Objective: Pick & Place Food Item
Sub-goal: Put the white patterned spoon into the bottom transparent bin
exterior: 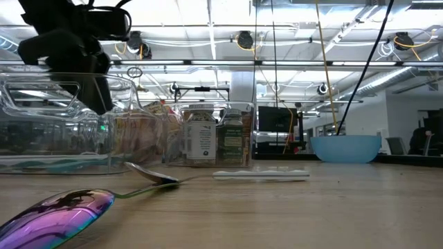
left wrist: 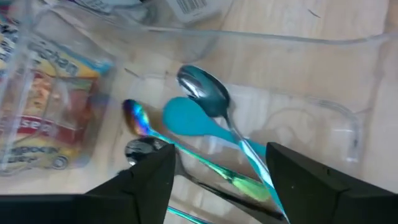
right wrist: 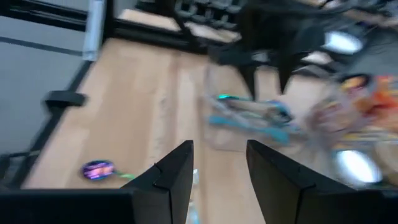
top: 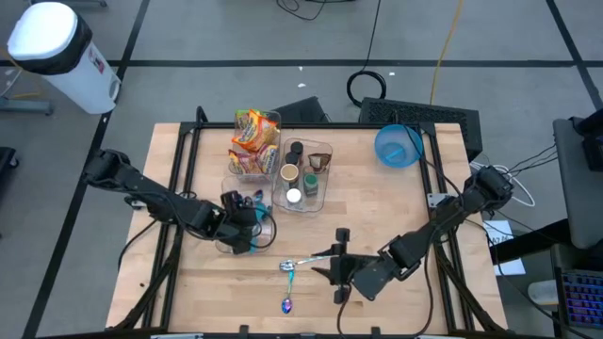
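The food, crinkly noodle packets [top: 254, 132] printed in yellow, orange and red, is sitting in a clear bin [top: 274, 119] at the back of the tabletop [top: 396, 207]; the exact number of packets is hard to tell, at least two. Beside it, a second clear bin [top: 325, 193] is holding several small jars [top: 294, 174] with dark and pale lids, about five showing from above. A third clear tray [left wrist: 348, 124] near the left arm is holding spoons: through the left wrist camera a teal one [left wrist: 186, 118], a silver one [left wrist: 202, 87] and an iridescent one [left wrist: 134, 115] are lying crossed over each other, with another bowl-shaped piece of cutlery partly hidden beside them. Two more spoons are lying loose on the wood toward the front, a silver one [top: 288, 266] and an iridescent purple one [top: 286, 305]. A blue bowl [top: 398, 146] is standing alone at the back right. The left gripper [top: 247, 226] is hanging right over the spoon tray, its fingers [left wrist: 149, 180] spreading apart with nothing between them. The right gripper [top: 337, 266] is hovering high above the wood near the front middle, fingers [right wrist: 177, 171] parted narrowly and gripping nothing.
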Robot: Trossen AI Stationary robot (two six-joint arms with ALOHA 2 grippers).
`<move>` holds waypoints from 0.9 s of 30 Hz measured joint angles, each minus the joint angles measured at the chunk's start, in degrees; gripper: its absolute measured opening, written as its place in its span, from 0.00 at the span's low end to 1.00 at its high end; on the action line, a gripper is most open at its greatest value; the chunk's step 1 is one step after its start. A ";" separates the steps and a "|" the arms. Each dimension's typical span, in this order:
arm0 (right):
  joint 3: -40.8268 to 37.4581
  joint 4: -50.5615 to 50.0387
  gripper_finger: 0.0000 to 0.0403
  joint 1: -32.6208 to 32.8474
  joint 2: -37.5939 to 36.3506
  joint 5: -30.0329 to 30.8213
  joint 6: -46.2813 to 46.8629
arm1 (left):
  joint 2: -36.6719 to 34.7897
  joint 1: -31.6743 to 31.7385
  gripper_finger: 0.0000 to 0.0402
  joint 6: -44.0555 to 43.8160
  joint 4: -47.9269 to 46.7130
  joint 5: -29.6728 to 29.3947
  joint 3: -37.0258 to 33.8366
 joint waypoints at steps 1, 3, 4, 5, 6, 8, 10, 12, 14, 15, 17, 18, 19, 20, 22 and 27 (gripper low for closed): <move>0.00 0.07 0.35 -0.35 0.39 -1.84 0.61 | 0.00 0.00 0.65 -0.01 0.08 0.81 0.00; 0.00 0.00 0.35 -0.98 1.55 -4.88 0.88 | -0.31 0.00 0.67 -0.18 0.70 1.75 0.00; 0.00 0.00 0.35 -1.29 2.35 -6.12 0.95 | -0.59 0.00 0.67 -0.72 1.61 1.51 0.00; 0.00 0.33 0.35 -1.79 3.52 -7.25 1.19 | -0.88 -0.01 0.67 -1.09 3.17 0.96 0.00; 0.00 0.96 0.35 -2.34 4.87 -8.43 1.58 | -1.21 -0.11 0.67 -0.89 5.34 0.26 0.00; -0.01 1.70 0.35 -3.48 7.61 -11.42 1.74 | -2.06 -0.59 0.67 2.34 10.48 -1.33 0.00; -0.11 3.47 0.35 -5.12 10.34 -16.23 1.76 | -3.02 -1.59 0.67 7.40 17.01 -3.17 0.00; -0.09 4.69 0.35 -6.74 12.61 -21.26 1.71 | -3.66 -2.45 0.68 12.78 23.51 -4.85 0.02; -0.07 5.19 0.35 -8.26 14.78 -24.15 1.72 | -3.70 -2.98 0.68 18.07 29.87 -5.51 0.02; -0.07 5.03 0.35 -8.94 15.81 -24.89 1.72 | -3.67 -3.13 0.68 20.46 32.45 -5.56 0.02; -0.07 5.08 0.35 -10.38 17.71 -25.14 1.71 | -3.67 -3.44 0.68 24.62 36.56 -5.17 0.02; -0.07 5.11 0.35 -11.09 18.48 -25.15 1.63 | -3.67 -3.44 0.68 26.11 38.32 -4.22 0.02; -0.07 4.89 0.35 -11.68 19.01 -25.15 1.58 | -3.67 -3.28 0.68 27.39 39.26 -3.40 0.02; -0.07 4.75 0.35 -12.24 19.56 -25.16 1.52 | -3.67 -3.18 0.68 28.29 39.85 -2.27 0.02; -0.04 4.99 0.35 -13.15 20.61 -25.61 1.64 | -3.67 -2.98 0.68 29.15 40.70 0.04 0.02; 0.11 3.62 0.35 -13.77 22.40 -28.03 1.36 | -3.67 -2.97 0.68 28.88 41.28 1.81 0.02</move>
